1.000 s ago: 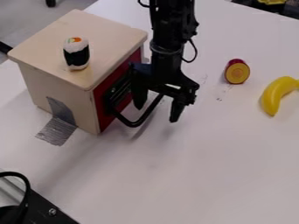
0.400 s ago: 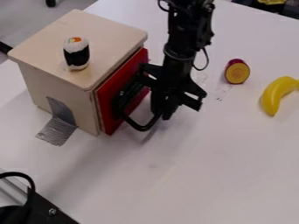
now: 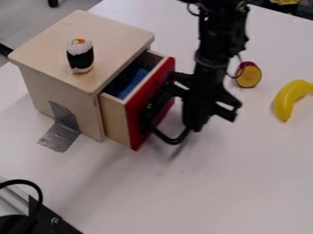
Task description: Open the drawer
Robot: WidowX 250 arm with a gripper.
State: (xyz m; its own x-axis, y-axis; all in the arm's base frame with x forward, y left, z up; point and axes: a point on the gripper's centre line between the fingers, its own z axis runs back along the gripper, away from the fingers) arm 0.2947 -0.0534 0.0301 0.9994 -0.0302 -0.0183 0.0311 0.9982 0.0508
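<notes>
The tool (image 3: pixel 194 126) is hanging over the bench (image 3: pixel 214 192), its fingers pinching the black handle (image 3: pixel 172 141) near that handle's outer end. The drawer (image 3: pixel 136 124) is standing partway open just beside the tool, on its left in the view, and its red front is facing the tool. Inside the drawer, something blue (image 3: pixel 132 83) is lying, up and left of the tool. Farther left, the wooden cabinet (image 3: pixel 116 39) is holding the drawer, and 1 sushi roll (image 3: pixel 80 60) is standing upright on top. Grey tape (image 3: pixel 61 137) is running from the cabinet's side onto the bench, well apart from the tool. To the tool's right, 1 cut purple-skinned piece (image 3: pixel 249 76) is resting higher in the view, and 1 yellow banana (image 3: pixel 287 98) is lying beyond it.
</notes>
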